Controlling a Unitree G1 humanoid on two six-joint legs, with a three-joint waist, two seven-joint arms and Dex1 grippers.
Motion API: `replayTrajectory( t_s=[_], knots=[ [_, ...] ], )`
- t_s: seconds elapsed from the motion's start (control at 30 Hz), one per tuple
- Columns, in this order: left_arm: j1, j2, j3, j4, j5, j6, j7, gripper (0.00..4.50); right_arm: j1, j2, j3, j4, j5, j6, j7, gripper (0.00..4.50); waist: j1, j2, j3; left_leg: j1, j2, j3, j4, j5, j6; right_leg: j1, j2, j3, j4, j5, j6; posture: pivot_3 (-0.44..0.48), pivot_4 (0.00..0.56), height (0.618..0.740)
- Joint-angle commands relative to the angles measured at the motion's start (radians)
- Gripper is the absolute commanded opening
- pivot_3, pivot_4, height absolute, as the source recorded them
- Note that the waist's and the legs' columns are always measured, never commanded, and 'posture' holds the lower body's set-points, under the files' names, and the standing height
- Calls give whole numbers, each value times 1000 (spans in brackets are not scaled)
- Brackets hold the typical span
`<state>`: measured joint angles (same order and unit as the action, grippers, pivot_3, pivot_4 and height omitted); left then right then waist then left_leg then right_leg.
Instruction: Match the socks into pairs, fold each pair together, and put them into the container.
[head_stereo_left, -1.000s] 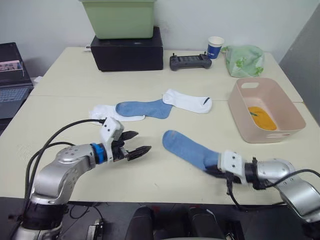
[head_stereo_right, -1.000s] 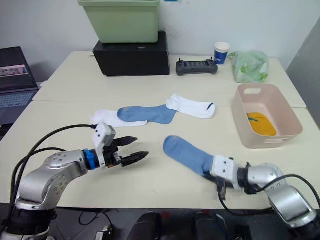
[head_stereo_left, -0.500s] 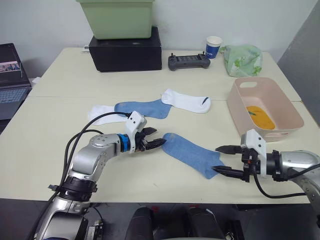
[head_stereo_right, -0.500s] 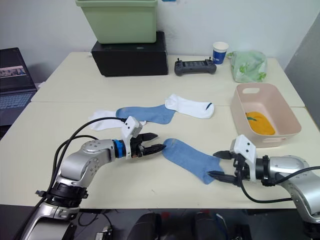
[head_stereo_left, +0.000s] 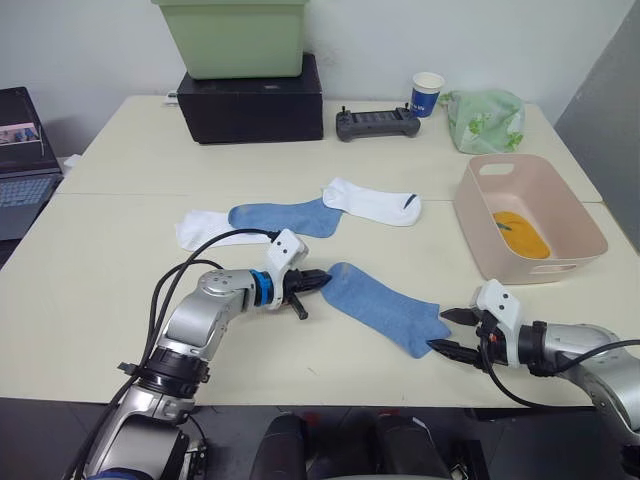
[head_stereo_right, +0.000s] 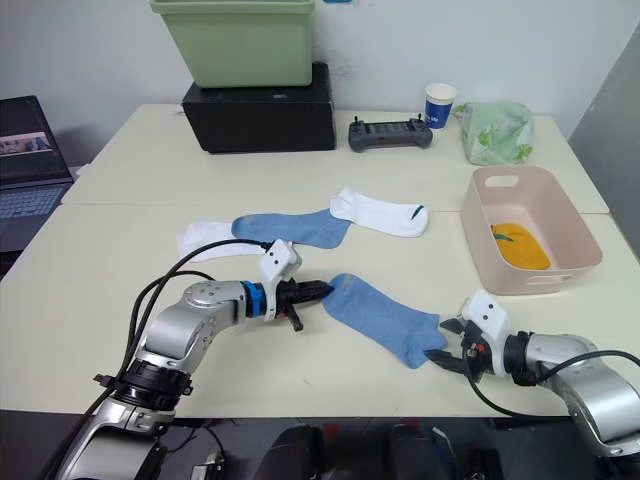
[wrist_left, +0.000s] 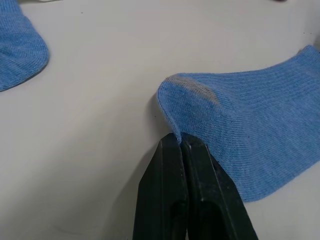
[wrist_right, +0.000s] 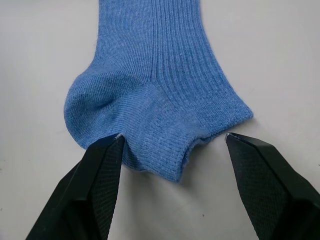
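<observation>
We are working the near light blue sock (head_stereo_left: 378, 306), which is lying flat on the table (head_stereo_left: 120, 330) with its long axis running from about ten o'clock, at the toe, down to four o'clock, at the cuff and heel. Our left gripper (head_stereo_left: 316, 281) is sitting at the toe end with its fingers (wrist_left: 180, 150) pressed together; in the left wrist view the tips are meeting right at the sock's edge, and a pinch of fabric seems to be caught between them, though we cannot be sure how much. Our right gripper (head_stereo_left: 448, 331) is waiting at the opposite end with its fingers (wrist_right: 102, 157) spread wide apart, the edge of the cuff already reaching in between their tips.

So each arm is facing one end of the same sock, along its length. The second light blue sock (head_stereo_left: 283, 215) is lying at about twelve o'clock from our left gripper, between the two white socks (head_stereo_left: 376, 202), nearer the left arm than the right. The container (head_stereo_left: 578, 223) is standing at about one o'clock from the right gripper, already holding something mustard-orange (head_stereo_left: 522, 235).
</observation>
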<state>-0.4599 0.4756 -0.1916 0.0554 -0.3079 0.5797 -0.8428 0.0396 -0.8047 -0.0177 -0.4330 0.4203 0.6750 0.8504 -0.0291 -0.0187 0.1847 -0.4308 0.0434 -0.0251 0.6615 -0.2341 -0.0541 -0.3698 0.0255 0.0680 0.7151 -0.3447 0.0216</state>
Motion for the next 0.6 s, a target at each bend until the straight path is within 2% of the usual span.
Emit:
replayTrajectory(
  t_s=[0.03,0.3,0.47,0.6],
  knots=[
    [7,-1,34,-50,-16,4,5,0,9,8,-31,-25,27,11,-7,2863,0,0,0,0,0,0,0,0,0,0,0,0,0,0,0,0,150,740],
    [133,30,137,-225,-72,93,60,0,-41,11,-45,-70,75,73,-28,21,-3,0,0,0,1,0,0,0,0,0,-1,0,0,0,0,0,150,740],
    [262,17,236,-411,-136,148,141,0,-126,-13,-32,-41,114,104,26,21,-3,0,0,0,1,0,0,0,0,0,-2,1,0,0,0,0,150,740],
    [410,-13,315,-543,-179,192,235,0,-217,-37,36,26,116,105,114,21,-4,0,0,0,1,0,0,0,0,0,-3,0,0,0,0,0,150,740]
  ],
)
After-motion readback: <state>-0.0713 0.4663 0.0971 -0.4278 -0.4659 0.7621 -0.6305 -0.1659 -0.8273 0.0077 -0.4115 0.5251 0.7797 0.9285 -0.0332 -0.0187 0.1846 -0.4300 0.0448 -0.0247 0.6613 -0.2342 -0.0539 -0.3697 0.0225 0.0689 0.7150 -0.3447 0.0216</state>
